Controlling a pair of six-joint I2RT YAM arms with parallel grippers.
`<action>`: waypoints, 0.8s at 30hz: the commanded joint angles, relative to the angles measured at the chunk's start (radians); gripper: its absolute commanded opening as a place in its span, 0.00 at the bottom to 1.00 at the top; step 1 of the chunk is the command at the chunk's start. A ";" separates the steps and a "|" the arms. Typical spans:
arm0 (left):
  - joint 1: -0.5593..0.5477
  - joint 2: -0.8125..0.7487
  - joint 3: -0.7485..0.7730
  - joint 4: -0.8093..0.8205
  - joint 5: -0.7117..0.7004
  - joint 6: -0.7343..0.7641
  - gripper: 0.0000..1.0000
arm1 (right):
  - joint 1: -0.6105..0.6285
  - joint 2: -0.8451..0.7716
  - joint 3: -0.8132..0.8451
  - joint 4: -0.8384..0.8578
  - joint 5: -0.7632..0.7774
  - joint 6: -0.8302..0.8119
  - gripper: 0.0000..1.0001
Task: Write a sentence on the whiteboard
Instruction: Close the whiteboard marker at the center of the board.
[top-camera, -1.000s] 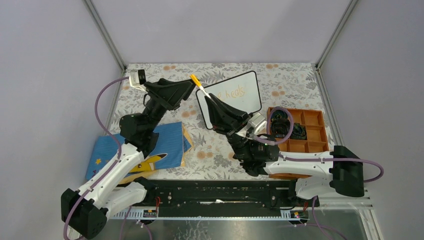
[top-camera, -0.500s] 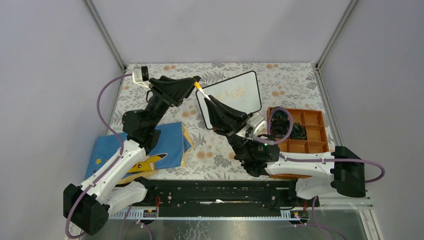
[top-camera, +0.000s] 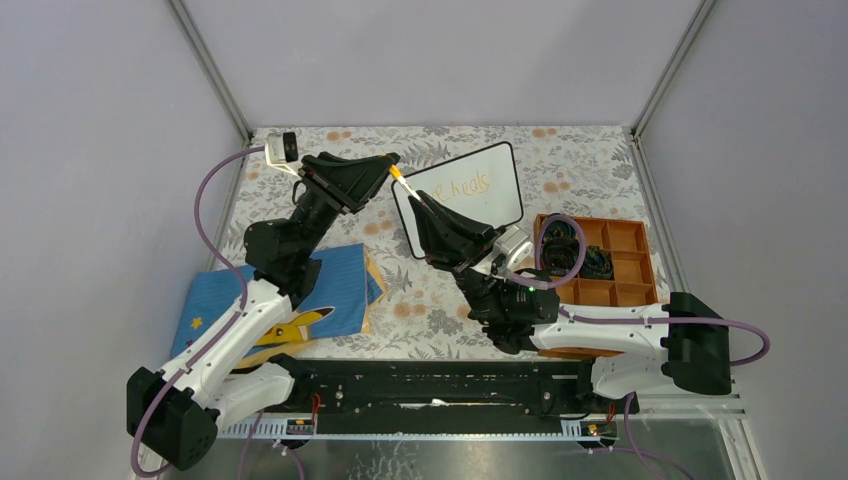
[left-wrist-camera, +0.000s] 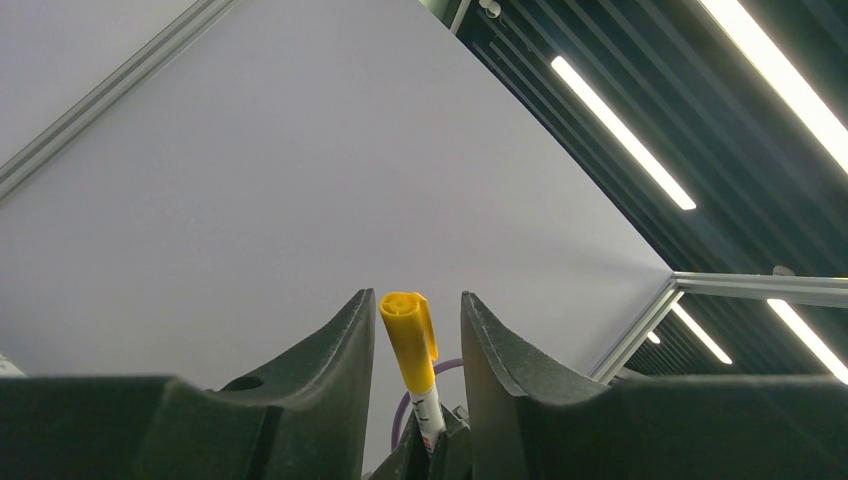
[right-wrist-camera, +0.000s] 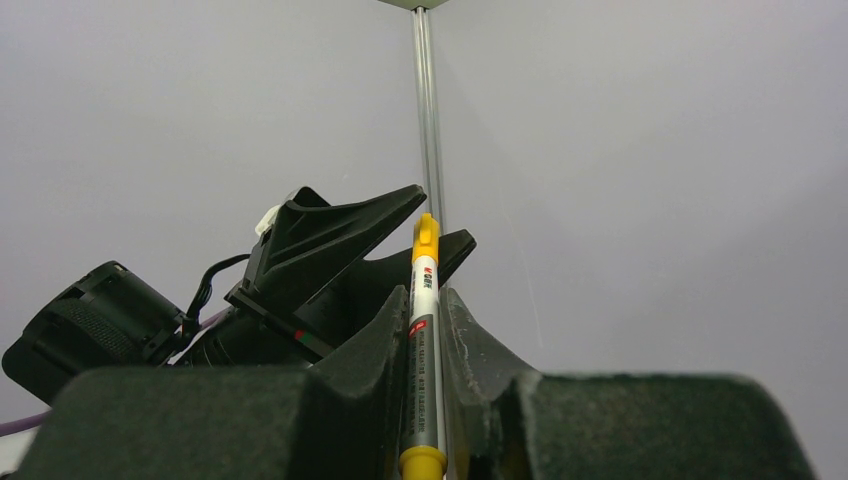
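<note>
Sentence (top-camera: 468, 186) apparently written on the whiteboard (top-camera: 503, 208), right gripper (right-wrist-camera: 425, 300) clasps the marker (right-wrist-camera: 424, 345) while open left gripper (left-wrist-camera: 416, 296) brackets its cap (left-wrist-camera: 408, 335)

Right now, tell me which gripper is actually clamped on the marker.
The right gripper: its fingers are shut on the white barrel of the marker. The left gripper only straddles the yellow cap, with gaps showing on both sides.

**Top external:** fixed, high and distant, at the 6 o'clock edge of the table (top-camera: 600, 170), facing down toward 12.

**Wrist views:** close-up, tilted upward at the enclosure walls (left-wrist-camera: 300, 150). The left faces about 3 o'clock, the right about 11.

**Shared by all three:** the marker (top-camera: 399, 175) (left-wrist-camera: 408, 335) (right-wrist-camera: 424, 320).
</note>
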 joint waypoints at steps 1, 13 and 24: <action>0.007 -0.015 0.017 0.049 0.008 0.005 0.41 | -0.007 -0.015 0.013 0.039 -0.015 0.009 0.00; 0.007 -0.013 0.000 0.050 0.019 -0.022 0.24 | -0.009 -0.004 0.019 0.044 -0.004 0.006 0.00; -0.007 -0.005 -0.009 0.044 0.034 -0.035 0.00 | -0.008 0.017 0.036 0.060 0.014 -0.009 0.00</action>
